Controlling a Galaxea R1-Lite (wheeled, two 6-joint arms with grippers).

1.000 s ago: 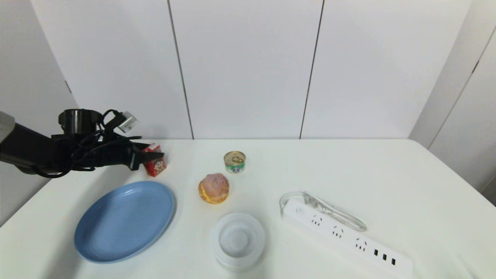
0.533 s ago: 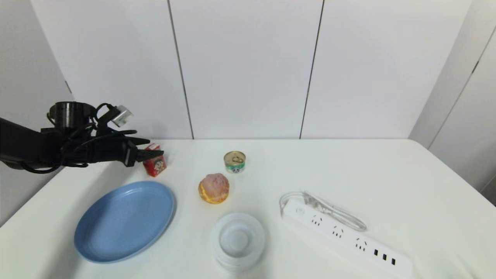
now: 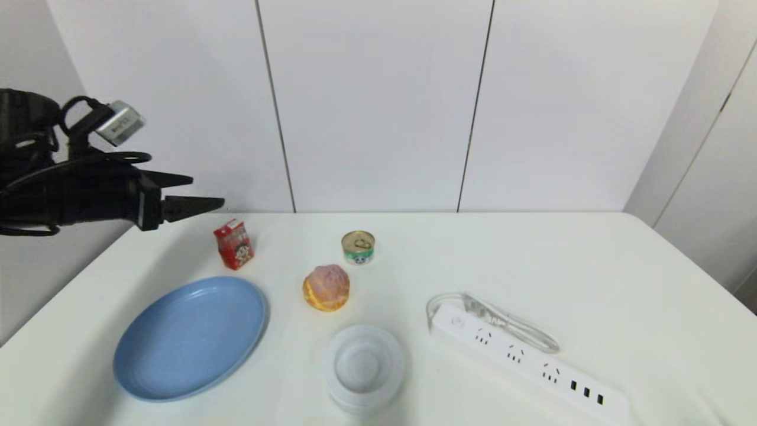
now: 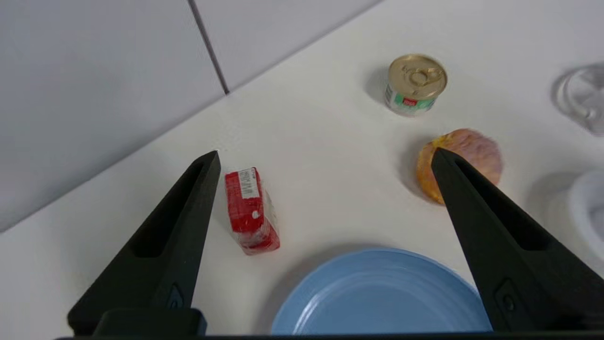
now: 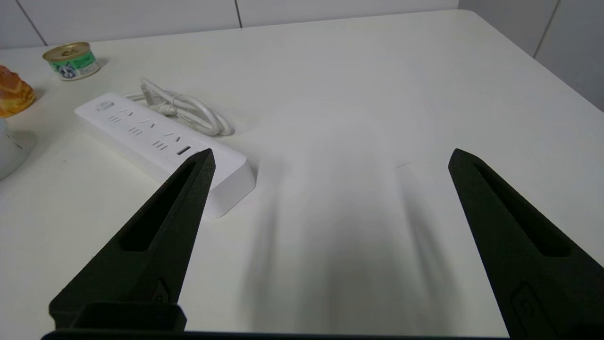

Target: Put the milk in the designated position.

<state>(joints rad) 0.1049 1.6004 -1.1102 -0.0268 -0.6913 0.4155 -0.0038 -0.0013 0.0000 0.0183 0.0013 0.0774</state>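
Nearest the robot, a white bowl and a blue oval plate lie on the white table, with a power strip to their right. The right gripper is parked above bare tabletop, fingers spread, empty. Farther out sits a bun, then a tin can. The milk stands upright just beyond the plate's far rim, ungrasped. The left gripper hangs above and left of it, jaws wide, released.
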